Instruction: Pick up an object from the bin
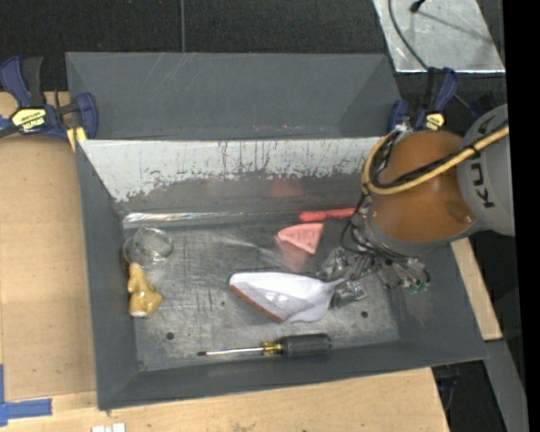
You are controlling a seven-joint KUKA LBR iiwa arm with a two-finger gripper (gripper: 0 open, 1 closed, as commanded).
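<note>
The gripper (354, 283) hangs low, just beside a white, brown-soled shoe-like wedge (279, 295) — close enough, seemingly, for a grasp. Spread or pressed together — cannot tell.

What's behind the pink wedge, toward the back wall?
A thin red stick lies behind the pink wedge-shaped block, at the back of the grey metal bin floor. Its right end is hidden by the arm's orange cover.

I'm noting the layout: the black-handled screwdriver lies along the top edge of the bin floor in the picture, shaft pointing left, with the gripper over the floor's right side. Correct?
Not quite. The camera view shows the screwdriver along the bottom edge of the bin floor, not the top. The rest holds: its shaft points left, and the gripper is over the floor's right side.
</note>
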